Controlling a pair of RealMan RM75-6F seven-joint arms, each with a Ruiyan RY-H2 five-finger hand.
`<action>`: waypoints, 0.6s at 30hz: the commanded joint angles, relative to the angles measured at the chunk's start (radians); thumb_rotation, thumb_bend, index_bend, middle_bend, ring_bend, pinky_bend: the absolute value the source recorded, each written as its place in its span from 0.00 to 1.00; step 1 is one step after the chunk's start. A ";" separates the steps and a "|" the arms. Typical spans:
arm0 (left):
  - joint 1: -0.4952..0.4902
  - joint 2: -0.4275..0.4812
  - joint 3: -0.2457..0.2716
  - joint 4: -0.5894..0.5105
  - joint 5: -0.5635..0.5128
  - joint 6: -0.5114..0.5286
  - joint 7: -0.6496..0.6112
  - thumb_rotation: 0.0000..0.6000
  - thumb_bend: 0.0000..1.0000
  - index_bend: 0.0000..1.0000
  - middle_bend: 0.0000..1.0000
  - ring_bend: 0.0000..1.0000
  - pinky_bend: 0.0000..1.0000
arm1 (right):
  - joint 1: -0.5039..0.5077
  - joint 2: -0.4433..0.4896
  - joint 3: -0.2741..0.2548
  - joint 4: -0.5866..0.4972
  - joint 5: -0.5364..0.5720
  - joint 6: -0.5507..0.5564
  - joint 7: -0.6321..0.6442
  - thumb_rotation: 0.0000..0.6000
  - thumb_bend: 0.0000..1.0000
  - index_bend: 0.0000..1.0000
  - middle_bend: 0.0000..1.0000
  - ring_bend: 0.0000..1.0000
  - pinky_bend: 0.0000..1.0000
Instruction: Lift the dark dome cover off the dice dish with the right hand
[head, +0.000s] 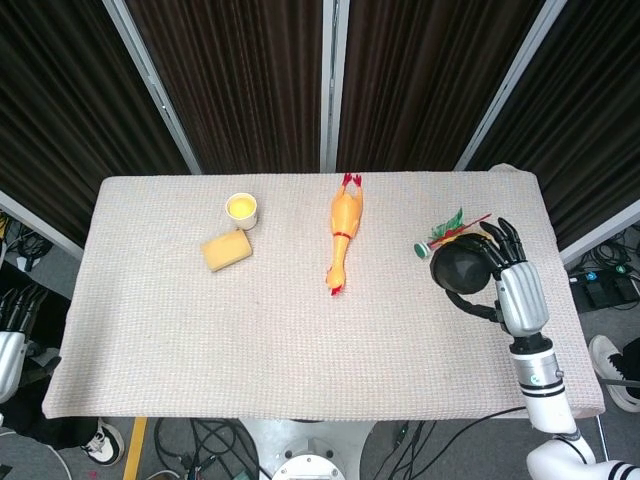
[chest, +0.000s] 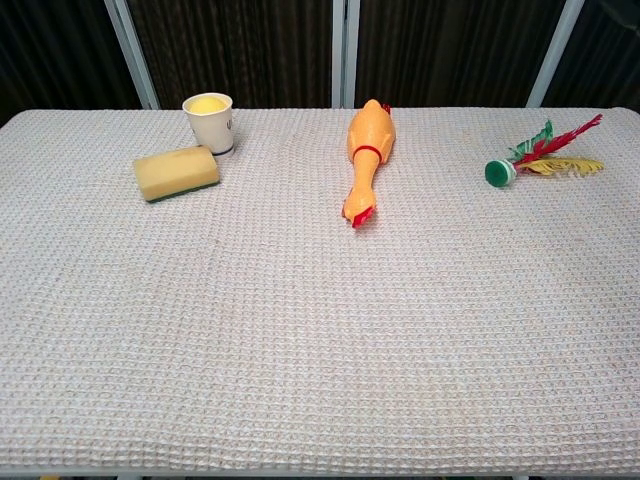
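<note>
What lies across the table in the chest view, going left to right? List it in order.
Sponge → paper cup → rubber chicken → feathered shuttlecock.

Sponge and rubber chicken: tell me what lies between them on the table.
Nothing. In both head and chest views, only bare woven cloth lies between the sponge and the chicken. The cup stands behind the sponge, off that stretch.
</note>
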 joint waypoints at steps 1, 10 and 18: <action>0.002 -0.002 0.001 0.004 0.004 0.004 -0.006 1.00 0.11 0.07 0.03 0.00 0.10 | 0.022 -0.097 -0.053 0.235 0.151 -0.245 -0.092 1.00 0.20 0.35 0.47 0.11 0.00; -0.004 -0.007 0.000 0.006 0.005 -0.001 -0.004 1.00 0.11 0.07 0.03 0.00 0.10 | 0.073 -0.130 -0.030 0.260 0.072 -0.206 -0.007 1.00 0.22 0.35 0.46 0.11 0.00; -0.004 -0.012 0.000 0.010 0.004 -0.001 -0.011 1.00 0.11 0.07 0.03 0.00 0.10 | -0.025 0.040 0.049 -0.061 -0.173 0.224 -0.039 1.00 0.21 0.35 0.46 0.11 0.00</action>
